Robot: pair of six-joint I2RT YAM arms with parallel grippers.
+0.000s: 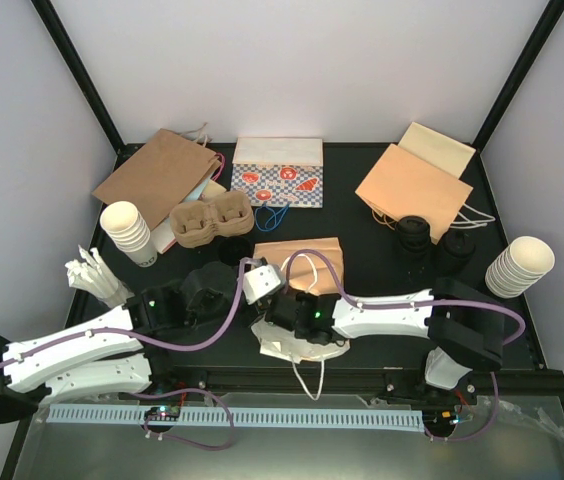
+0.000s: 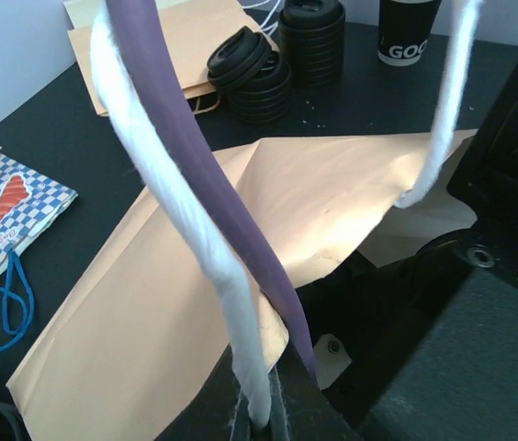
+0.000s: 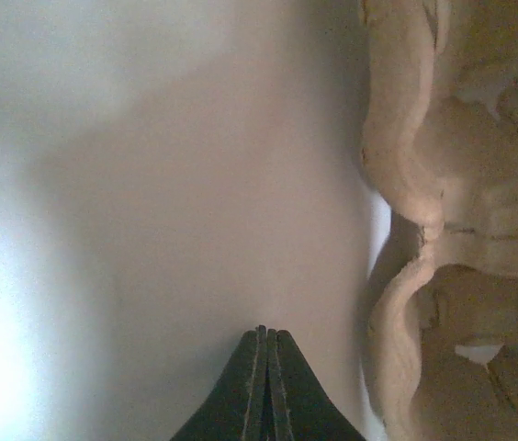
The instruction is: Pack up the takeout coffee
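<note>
White cord handle (image 2: 245,367) of the brown paper bag (image 2: 195,257), pinched in my left pincer (image 2: 261,424). My right pincer (image 3: 264,338) is pressed together against a white surface, nothing visible between its tips. Stacks of black lids stand on the counter (image 1: 347,225), far right, just beside a tan bag (image 1: 412,185), well apart from both pincers.

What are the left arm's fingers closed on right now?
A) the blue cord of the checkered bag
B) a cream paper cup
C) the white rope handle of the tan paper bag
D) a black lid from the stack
C: in the left wrist view the white rope handle runs down into the pinch of the shut left fingers, with the tan paper bag lying below it.
</note>
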